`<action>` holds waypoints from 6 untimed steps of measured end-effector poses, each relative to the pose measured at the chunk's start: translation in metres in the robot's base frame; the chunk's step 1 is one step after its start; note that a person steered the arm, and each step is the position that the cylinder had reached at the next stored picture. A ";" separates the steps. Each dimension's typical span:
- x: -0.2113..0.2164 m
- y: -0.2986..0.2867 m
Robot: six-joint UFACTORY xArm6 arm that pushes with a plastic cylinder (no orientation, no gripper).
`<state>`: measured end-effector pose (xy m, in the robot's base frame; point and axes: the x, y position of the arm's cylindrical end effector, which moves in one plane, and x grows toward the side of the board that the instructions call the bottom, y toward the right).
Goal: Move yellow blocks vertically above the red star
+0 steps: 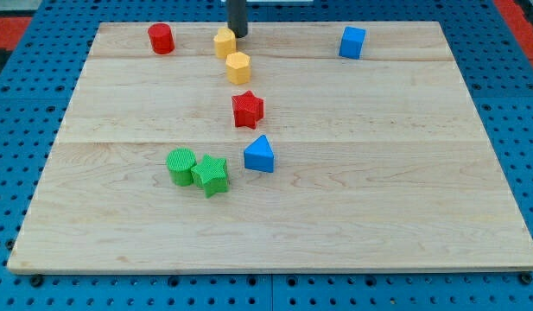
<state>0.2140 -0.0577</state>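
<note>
A red star (247,110) lies near the middle of the wooden board (378,173). A yellow hexagonal block (238,67) sits just above it, toward the view's top. A second yellow block (225,42), its shape unclear, sits above and slightly left of the first, near the board's top edge. My tip (239,34) is at the view's top, just to the right of this upper yellow block, close to or touching it.
A red cylinder (161,39) stands at the top left. A blue cube (352,42) is at the top right. A blue triangular block (259,155) lies below the red star. A green cylinder (180,166) and a green star (211,175) touch at lower left.
</note>
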 end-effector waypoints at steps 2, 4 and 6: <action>0.018 -0.041; 0.012 -0.022; 0.068 -0.017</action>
